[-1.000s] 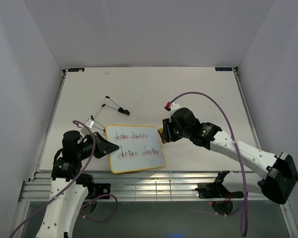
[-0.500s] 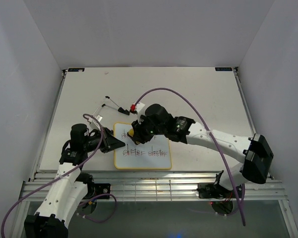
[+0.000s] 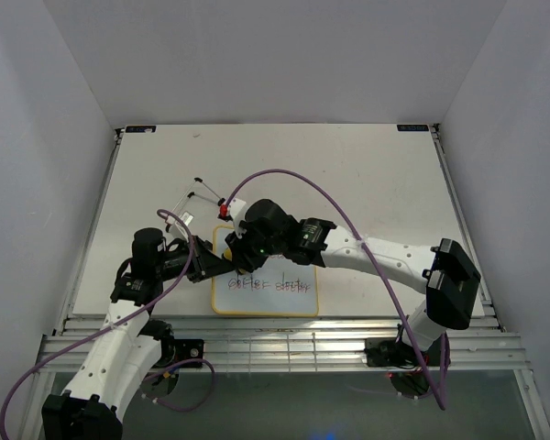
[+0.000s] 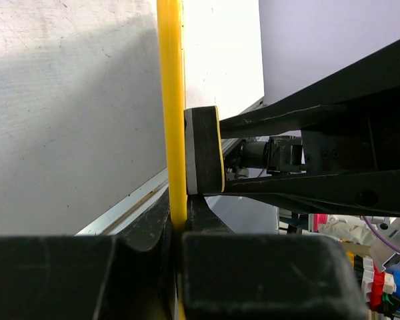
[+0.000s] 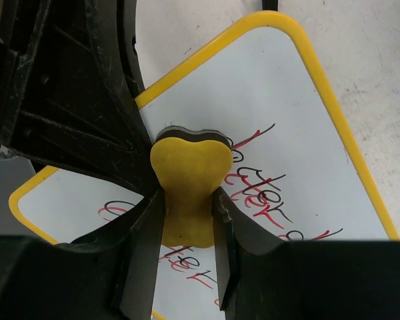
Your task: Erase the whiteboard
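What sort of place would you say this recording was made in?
Probably a robotics lab test cell: a white table boxed in by plain white walls, an aluminium frame along its near edge, the cabled left arm and right arm.

The right gripper (image 3: 242,258) has moved its yellow eraser (image 5: 187,175) leftward across the whiteboard (image 3: 268,299) toward the left edge, and the upper line of writing is still there. The whiteboard has slid rightward. The left gripper (image 3: 211,266), clamped on the frame, has followed.
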